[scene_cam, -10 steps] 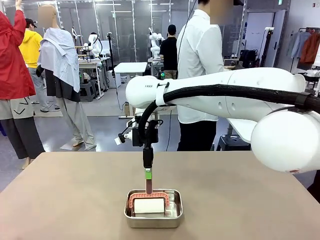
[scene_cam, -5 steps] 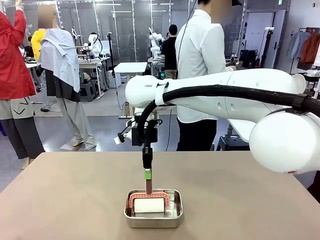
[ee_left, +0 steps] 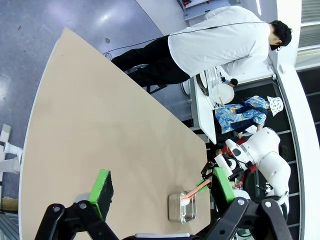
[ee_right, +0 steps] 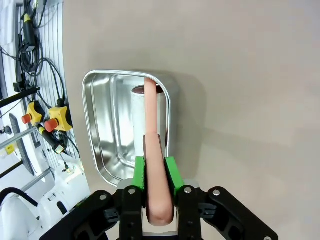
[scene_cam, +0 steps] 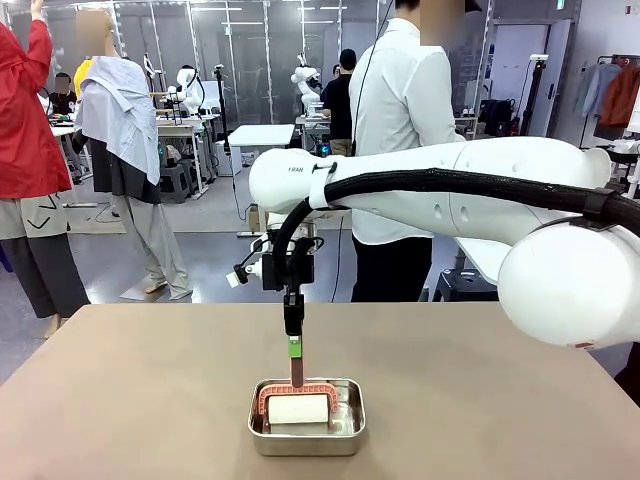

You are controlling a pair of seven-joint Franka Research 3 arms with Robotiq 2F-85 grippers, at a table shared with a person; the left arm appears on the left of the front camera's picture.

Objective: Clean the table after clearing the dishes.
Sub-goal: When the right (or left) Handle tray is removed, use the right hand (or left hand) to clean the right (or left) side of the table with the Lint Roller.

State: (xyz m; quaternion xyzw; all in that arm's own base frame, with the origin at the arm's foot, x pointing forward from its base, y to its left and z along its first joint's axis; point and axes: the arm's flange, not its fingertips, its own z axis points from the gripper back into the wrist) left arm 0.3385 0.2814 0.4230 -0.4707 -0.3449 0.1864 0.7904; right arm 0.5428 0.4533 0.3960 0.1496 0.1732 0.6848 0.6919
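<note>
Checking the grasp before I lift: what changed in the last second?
The right gripper has shut on the roller's pink handle; its arm barely shifted. The roller remains in the steel pan, the left gripper stays open, and the table is unchanged.

The tabletop point(scene_cam: 130, 400) is bare out to both side edges, so there's loads of room left and right. The only real obstacle is the steel pan point(scene_cam: 305, 446) near the front middle. The right end effector point(scene_cam: 296, 350) is clamped on the pink handle point(scene_cam: 298, 374) sticking up from it, and the right arm point(scene_cam: 450, 190) spans overhead from the right
</note>
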